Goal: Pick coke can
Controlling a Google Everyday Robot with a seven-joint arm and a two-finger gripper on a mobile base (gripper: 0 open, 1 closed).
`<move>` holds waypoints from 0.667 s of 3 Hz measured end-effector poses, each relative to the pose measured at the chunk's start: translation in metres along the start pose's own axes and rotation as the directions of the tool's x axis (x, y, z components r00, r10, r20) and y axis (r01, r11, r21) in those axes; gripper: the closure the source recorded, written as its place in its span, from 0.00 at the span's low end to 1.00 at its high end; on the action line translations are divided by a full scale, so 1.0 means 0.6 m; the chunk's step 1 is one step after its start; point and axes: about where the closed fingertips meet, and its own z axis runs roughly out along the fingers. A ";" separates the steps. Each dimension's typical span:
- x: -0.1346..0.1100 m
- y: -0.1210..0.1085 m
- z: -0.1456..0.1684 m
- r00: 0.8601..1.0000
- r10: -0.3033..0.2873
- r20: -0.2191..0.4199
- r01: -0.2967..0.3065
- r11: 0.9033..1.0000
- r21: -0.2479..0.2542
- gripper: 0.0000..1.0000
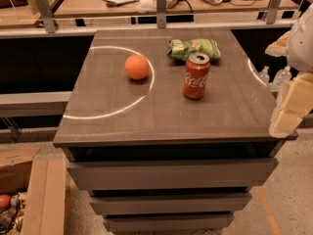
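Observation:
The coke can (196,76) is red with white script and a silver top. It stands upright on the grey-brown cabinet top (161,111), right of centre. My gripper (287,117) is at the right edge of the view, over the cabinet's front right corner. It is well to the right of the can, apart from it, and holds nothing that I can see. The white arm (301,38) rises above it and is partly cut off by the frame.
A green snack bag (194,48) lies just behind the can. An orange ball (137,67) sits to the can's left. Drawers (168,173) face me below the top. A railing and desks stand behind. Cardboard boxes (39,195) lie on the floor at left, and water bottles (274,77) stand at right.

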 end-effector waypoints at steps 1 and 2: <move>0.000 0.000 0.000 1.000 0.000 0.000 0.000 1.000 0.000 0.00; -0.021 -0.014 0.000 0.994 0.008 0.109 -0.010 1.000 0.017 0.00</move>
